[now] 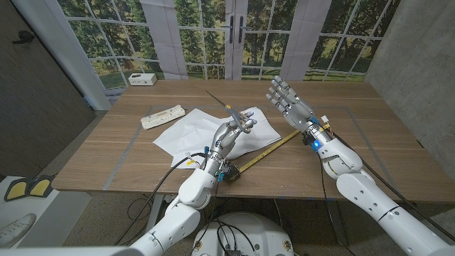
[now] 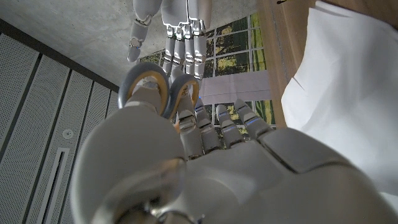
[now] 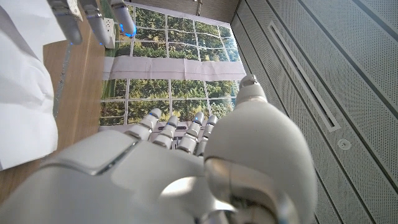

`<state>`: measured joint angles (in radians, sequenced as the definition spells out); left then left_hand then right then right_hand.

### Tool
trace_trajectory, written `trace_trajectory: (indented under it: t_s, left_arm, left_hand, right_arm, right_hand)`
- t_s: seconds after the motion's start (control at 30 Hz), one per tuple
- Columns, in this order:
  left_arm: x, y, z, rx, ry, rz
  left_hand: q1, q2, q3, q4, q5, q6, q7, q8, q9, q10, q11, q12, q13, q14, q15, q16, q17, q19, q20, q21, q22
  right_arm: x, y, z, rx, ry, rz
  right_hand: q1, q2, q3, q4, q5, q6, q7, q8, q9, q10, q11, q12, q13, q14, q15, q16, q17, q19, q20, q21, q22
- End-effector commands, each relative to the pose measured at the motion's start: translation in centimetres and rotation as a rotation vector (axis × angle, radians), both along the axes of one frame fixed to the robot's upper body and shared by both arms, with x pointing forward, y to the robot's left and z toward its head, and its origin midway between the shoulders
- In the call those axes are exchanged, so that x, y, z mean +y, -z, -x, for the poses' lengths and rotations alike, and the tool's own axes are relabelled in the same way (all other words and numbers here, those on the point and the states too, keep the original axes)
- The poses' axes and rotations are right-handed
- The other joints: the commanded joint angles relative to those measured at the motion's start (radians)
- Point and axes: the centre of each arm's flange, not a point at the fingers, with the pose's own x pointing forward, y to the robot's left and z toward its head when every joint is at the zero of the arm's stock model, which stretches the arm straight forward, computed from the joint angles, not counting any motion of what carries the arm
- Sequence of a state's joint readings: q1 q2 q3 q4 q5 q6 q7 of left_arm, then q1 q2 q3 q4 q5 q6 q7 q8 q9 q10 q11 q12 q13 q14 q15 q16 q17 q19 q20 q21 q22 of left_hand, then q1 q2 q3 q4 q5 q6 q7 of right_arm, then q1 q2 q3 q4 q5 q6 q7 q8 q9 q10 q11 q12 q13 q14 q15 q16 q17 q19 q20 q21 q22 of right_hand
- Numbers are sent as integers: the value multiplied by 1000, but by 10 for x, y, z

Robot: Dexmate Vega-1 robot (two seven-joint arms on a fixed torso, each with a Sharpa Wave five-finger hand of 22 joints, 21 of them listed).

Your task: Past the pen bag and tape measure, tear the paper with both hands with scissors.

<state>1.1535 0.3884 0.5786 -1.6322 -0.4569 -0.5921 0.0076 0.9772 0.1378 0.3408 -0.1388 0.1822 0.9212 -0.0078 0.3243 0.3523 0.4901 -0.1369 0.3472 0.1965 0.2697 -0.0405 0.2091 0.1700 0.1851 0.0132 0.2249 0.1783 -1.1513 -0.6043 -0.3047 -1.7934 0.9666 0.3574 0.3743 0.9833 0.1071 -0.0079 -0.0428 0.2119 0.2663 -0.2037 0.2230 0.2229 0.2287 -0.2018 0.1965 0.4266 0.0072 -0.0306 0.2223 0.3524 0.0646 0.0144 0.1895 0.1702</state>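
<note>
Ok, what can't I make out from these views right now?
1. Head view: the left hand covers part of the grey metal scissors' handles.
2. Head view: the left forearm hides part of the yellow tape measure's case.
3. Left wrist view: that hand's fingers block the blades.
4. Head view: the far white box is too small to identify.
</note>
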Motion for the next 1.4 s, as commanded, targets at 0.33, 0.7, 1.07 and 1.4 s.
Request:
trace_trajectory:
  t_s: [0.33,0.7,1.07,1.4]
  left_arm:
    - [12,-3,2,-1,-16,57]
    - [11,-5,0,-6,-4,42]
    - [8,-7,-2,11,15,58]
    - [8,-8,-6,38,31,83]
  left_hand:
    - [-76,38,31,58,17,-5,-126,0,-3,255,-72,47,30,130,-168,28,36,5,67,-8,8]
    - [-87,53,37,78,20,-17,-127,27,19,174,-68,50,107,136,-165,78,118,-15,89,-10,15]
    - [-48,49,8,59,17,-7,-111,31,27,122,-73,347,477,175,-177,268,427,-22,92,6,28]
    - [-7,40,-14,24,7,18,-97,25,23,105,-75,579,770,186,-180,402,612,-11,90,20,38]
  right_arm:
    - [0,1,4,5,17,19]
    - [-2,2,1,18,13,13]
    - [-6,1,0,13,16,18]
    - [-10,1,0,20,21,20]
  right_hand:
    - [-1,15,6,-7,1,12,-4,3,3,12,0,7,0,4,-163,6,-3,9,-3,6,3]
    - [0,20,8,-9,0,13,-4,2,2,11,-1,8,-2,3,-159,7,-7,9,-3,6,3]
    - [6,27,14,-14,-1,16,-6,2,2,5,-3,6,-4,-1,-157,7,-11,8,-5,5,3]
    - [7,29,15,-16,-2,17,-7,1,2,2,-2,5,-7,-3,-156,8,-14,8,-5,4,3]
